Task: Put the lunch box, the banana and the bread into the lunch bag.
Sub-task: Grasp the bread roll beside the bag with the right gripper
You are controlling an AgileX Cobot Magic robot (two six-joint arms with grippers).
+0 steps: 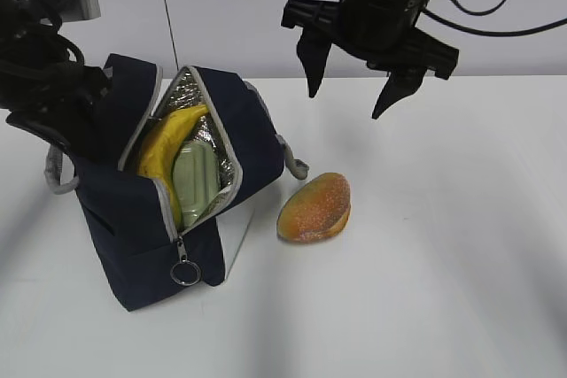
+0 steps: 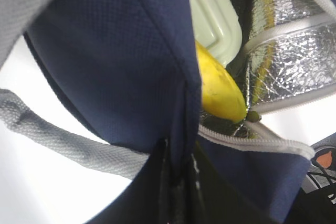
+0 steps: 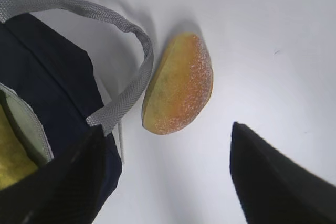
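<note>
The navy lunch bag [image 1: 142, 210] stands open at the left, foil lining showing. Inside it lie the yellow banana [image 1: 164, 143] and the sage-green lunch box [image 1: 195, 179]; both also show in the left wrist view, the banana [image 2: 218, 90] below the lunch box [image 2: 212, 11]. The golden-brown bread [image 1: 314, 207] lies on the table just right of the bag, and shows in the right wrist view [image 3: 178, 90]. My left gripper [image 1: 84, 121] is shut on the bag's left fabric wall [image 2: 178, 145]. My right gripper [image 1: 348, 99] hangs open and empty above the bread.
The bag's grey strap [image 3: 126, 85] curves close to the bread's left side. The zipper ring pull [image 1: 185, 272] hangs at the bag's front. White table [image 1: 443, 263] extends right of the bread.
</note>
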